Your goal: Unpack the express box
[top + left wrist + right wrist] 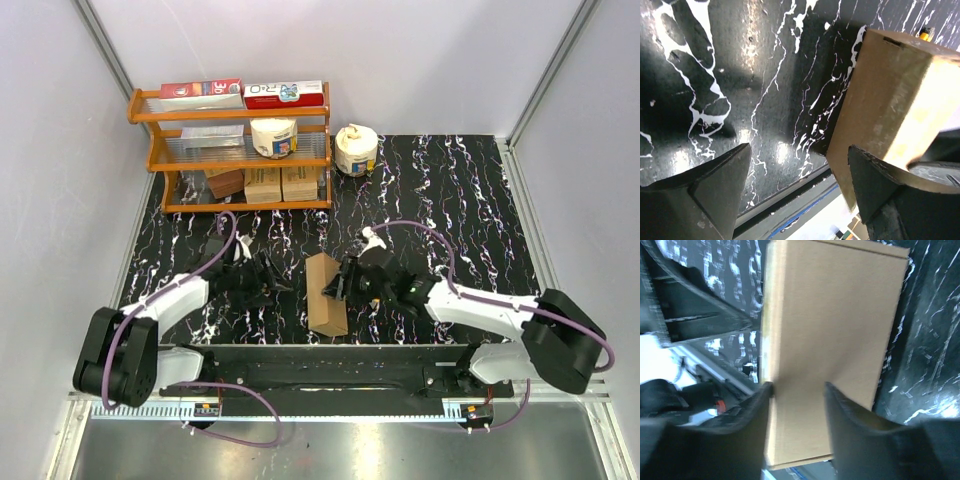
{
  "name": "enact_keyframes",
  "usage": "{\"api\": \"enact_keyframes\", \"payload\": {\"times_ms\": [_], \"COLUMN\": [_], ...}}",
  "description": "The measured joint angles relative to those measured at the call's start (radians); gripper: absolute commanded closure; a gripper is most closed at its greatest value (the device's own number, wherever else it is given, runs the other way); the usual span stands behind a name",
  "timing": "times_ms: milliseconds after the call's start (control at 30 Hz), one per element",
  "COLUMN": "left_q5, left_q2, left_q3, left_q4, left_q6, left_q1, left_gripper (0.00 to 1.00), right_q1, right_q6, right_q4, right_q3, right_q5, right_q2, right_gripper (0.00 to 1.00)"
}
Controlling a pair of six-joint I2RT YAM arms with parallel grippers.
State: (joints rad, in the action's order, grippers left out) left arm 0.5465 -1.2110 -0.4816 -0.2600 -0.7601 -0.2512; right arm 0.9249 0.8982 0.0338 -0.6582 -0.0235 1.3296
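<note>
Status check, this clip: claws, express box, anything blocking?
Left claw open, beside express box. Right claw open over its broad face. Box looks closed. Nothing between claws and box.

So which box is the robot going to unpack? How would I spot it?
Look at the black marbled table, near its front edge, between the left gripper and right gripper. The express box sits there alone: plain brown, long and flat, unlike the small squarish boxes on the orange shelf.
</note>
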Motion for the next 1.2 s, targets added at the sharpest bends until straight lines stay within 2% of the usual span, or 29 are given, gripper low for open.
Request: {"api": "enact_keyframes", "payload": {"times_ms": [33,100,200,300,367,433,467,533,567,700,933,1100,1200], "left_q5": [0.0,0.0,0.0,-0.001,-0.002,-0.007,-0.013,-0.032,-0.046,-0.113,-0.247,-0.334,-0.367], "left_q2": [-0.022,-0.05,-0.072,-0.079,-0.082,-0.082,-0.082,-0.081,-0.081,-0.075,-0.002,0.067,0.084], "left_q3": [-0.008,-0.022,-0.048,-0.076,-0.09,-0.101,-0.104,-0.111,-0.115,-0.132,-0.157,-0.161,-0.162], "left_q4": [0.0,0.001,0.002,0.008,0.013,0.012,0.009,-0.002,-0.012,-0.062,-0.153,-0.208,-0.227], "left_q6": [0.0,0.001,0.001,0.0,0.0,0.0,0.0,0.001,0.003,0.011,0.033,0.054,0.061], "left_q1": [-0.002,-0.006,-0.019,-0.037,-0.047,-0.053,-0.055,-0.055,-0.055,-0.055,-0.055,-0.055,-0.055], "left_gripper": [0.19,0.2,0.2,0.2,0.21,0.21,0.21,0.21,0.21,0.2,0.17,0.15,0.14], "right_q1": [-0.004,-0.009,-0.016,-0.022,-0.024,-0.024,-0.024,-0.024,-0.024,-0.025,-0.003,0.069,0.098], "right_q6": [-0.001,0.012,0.026,0.037,0.041,0.047,0.049,0.05,0.048,0.005,-0.079,-0.09,-0.09], "right_q4": [-0.006,-0.02,-0.039,-0.062,-0.109,-0.165,-0.212,-0.321,-0.364,-0.549,-0.695,-0.808,-0.866], "right_q3": [0.012,0.023,0.048,0.065,0.067,0.063,0.054,0.015,-0.01,-0.198,-0.497,-0.616,-0.664], "right_q5": [0.004,0.011,0.028,0.05,0.082,0.115,0.142,0.198,0.221,0.309,0.349,0.392,0.409], "right_q2": [-0.022,-0.061,-0.104,-0.138,-0.16,-0.177,-0.187,-0.201,-0.203,-0.167,0.059,0.257,0.351], "right_gripper": [0.58,0.68,0.66,0.57,0.45,0.39,0.32,0.23,0.14,0.0,0.0,0.0,0.05]}}
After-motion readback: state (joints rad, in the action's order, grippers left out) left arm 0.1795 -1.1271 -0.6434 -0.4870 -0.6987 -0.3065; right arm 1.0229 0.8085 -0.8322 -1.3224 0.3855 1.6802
